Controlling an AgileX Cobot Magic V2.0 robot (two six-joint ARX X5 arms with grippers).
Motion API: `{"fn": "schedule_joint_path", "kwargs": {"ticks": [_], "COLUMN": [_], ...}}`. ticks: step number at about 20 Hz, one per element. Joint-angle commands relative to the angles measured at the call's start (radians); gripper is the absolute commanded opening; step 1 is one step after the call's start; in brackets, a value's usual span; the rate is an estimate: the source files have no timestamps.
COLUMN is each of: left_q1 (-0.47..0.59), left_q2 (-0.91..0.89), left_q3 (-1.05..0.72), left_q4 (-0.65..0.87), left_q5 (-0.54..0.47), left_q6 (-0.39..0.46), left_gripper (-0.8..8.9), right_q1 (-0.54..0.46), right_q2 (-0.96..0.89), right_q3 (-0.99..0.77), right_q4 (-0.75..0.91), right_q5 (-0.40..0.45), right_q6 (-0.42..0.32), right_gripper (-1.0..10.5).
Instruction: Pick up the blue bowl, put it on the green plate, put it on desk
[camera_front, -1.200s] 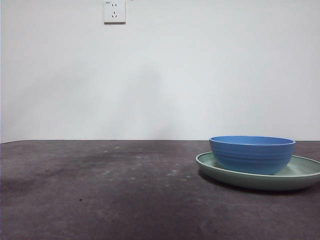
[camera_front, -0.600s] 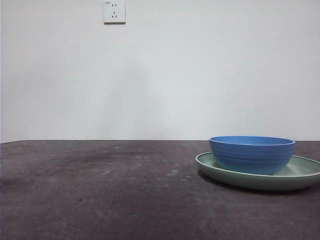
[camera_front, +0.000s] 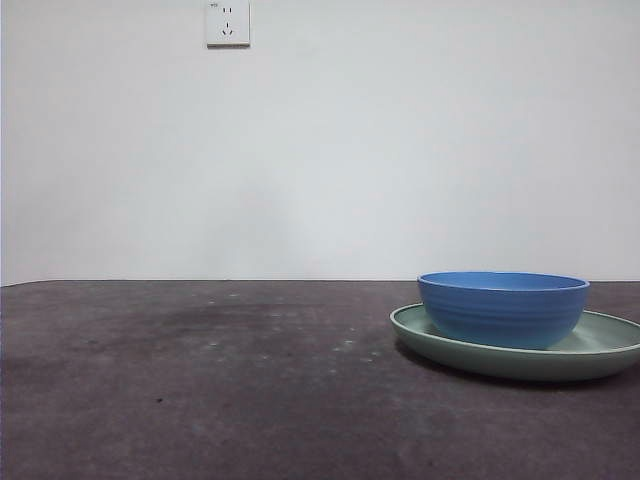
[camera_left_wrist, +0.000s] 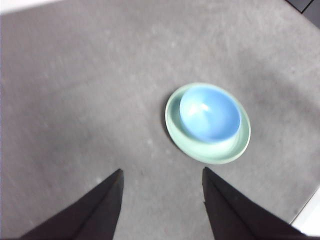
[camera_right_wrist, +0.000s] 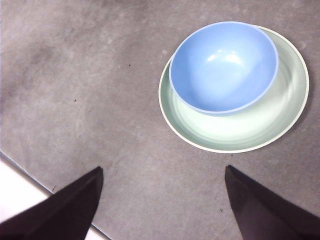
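Nothing has shifted: blue bowl (camera_front: 503, 308) sits in green plate (camera_front: 520, 345), probably off-centre; our left gripper (camera_left_wrist: 162, 175) and right gripper (camera_right_wrist: 162, 172) hover spread, empty.

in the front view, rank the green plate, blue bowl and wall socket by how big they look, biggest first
1. green plate: widest, running off the picture's edge.
2. blue bowl: narrower, sitting on the plate.
3. wall socket: looks smallest, but it is on the far wall, so distance makes its true size unsure.

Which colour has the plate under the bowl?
Pale green plate; the right wrist view shows it best.
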Motion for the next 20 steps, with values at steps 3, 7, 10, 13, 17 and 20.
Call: {"fn": "schedule_joint_path", "kwargs": {"ticks": [3,7,10,13,17,20], "left_q1": [-0.015,-0.031,-0.043,-0.058,-0.07,-0.071], "left_q2": [-0.108,-0.154,-0.153,-0.153,-0.153,-0.153], "left_q3": [-0.321,-0.554,-0.66,-0.687,-0.687,-0.687], "left_q4": [0.218,0.413,0.521,0.57,0.598,0.594], "left_q5": [0.09,0.143,0.151,0.151,0.151,0.151], "left_q6": [-0.036,-0.062,-0.07,-0.09,-0.104,-0.104], "left_gripper": [2.57,2.57,2.57,2.57,2.57,2.57], "right_q1": [0.001,0.001,0.001,0.001,0.001,0.0], "right_q2": [0.005,0.006,0.006,0.006,0.006,0.014], "right_q3": [0.019,0.019,0.019,0.019,0.019,0.019], "right_q4": [0.012,0.013,0.012,0.012,0.011,0.034], "right_q5": [0.002,0.002,0.002,0.002,0.034,0.182], "right_q6": [0.007,0.008,0.014,0.022,0.053,0.122], "right_gripper": [3.9,3.9,3.9,3.9,3.9,3.9]}}
